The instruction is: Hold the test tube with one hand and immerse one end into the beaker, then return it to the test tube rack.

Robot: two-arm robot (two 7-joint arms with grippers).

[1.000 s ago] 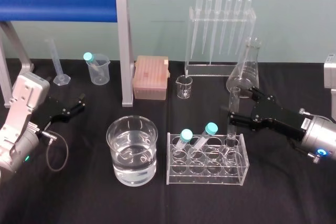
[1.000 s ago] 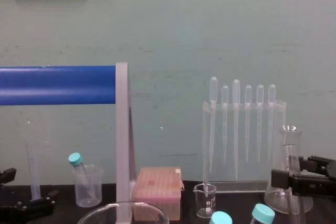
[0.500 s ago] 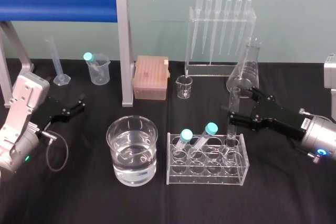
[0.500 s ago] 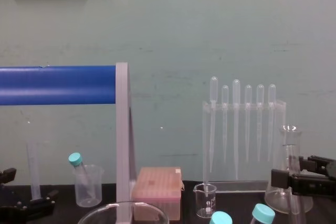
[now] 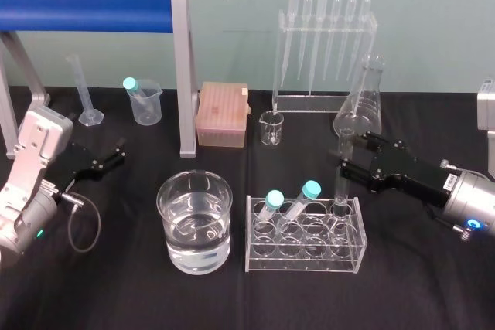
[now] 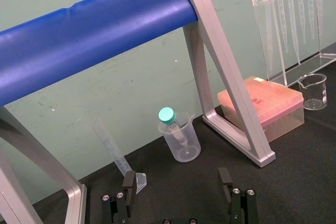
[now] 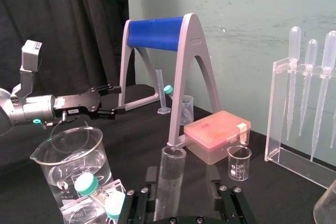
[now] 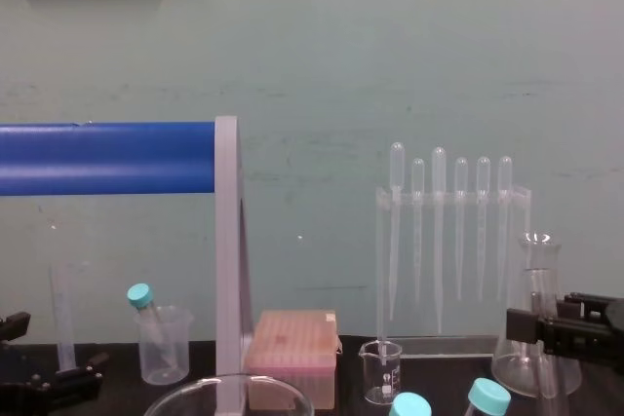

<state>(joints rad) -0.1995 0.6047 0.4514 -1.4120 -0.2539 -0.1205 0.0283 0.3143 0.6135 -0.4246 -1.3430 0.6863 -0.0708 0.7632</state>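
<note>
The test tube (image 5: 341, 187) is a thin clear glass tube standing upright in the back right hole of the clear test tube rack (image 5: 305, 256). My right gripper (image 5: 352, 152) reaches in from the right with a finger on either side of the tube's upper part. In the right wrist view the tube (image 7: 169, 182) rises between the fingers of the right gripper (image 7: 184, 184), with a gap still showing beside it. The wide beaker (image 5: 194, 222), partly filled with water, stands left of the rack. My left gripper (image 5: 108, 158) rests open at the far left, holding nothing.
Two teal-capped tubes (image 5: 290, 202) lean in the rack. Behind stand a conical flask (image 5: 360, 106), a pipette stand (image 5: 321, 44), a small beaker (image 5: 271, 127), a pink tip box (image 5: 223, 113), a blue roller frame (image 5: 182, 75), a plastic beaker (image 5: 145, 102) and a graduated cylinder (image 5: 85, 94).
The right gripper's fingers have drawn closer together around the test tube. The tube, the rack and the left arm have not moved.
</note>
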